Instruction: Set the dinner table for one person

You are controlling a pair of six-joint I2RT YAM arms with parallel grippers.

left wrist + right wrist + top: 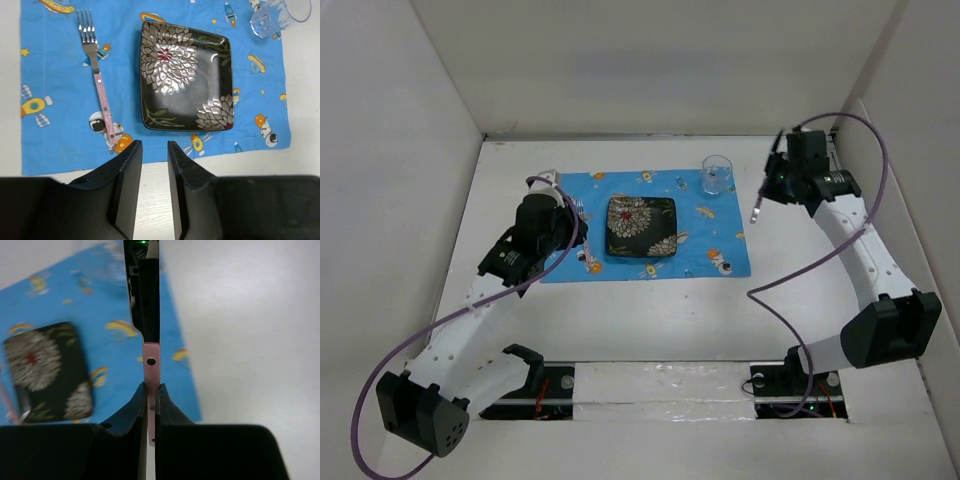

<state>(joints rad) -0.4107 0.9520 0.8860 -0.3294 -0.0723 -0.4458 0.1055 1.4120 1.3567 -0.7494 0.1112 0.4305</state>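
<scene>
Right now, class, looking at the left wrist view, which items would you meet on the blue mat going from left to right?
fork → plate → glass

Glass [274, 17] — partly beyond top edge

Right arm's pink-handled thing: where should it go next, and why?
Probably ease it left and down onto the blue mat's bare strip right of the plate. The right gripper is shut on the pink-handled utensil near the mat's right edge; the fork already lies left of the plate, the glass at the far right corner.
</scene>
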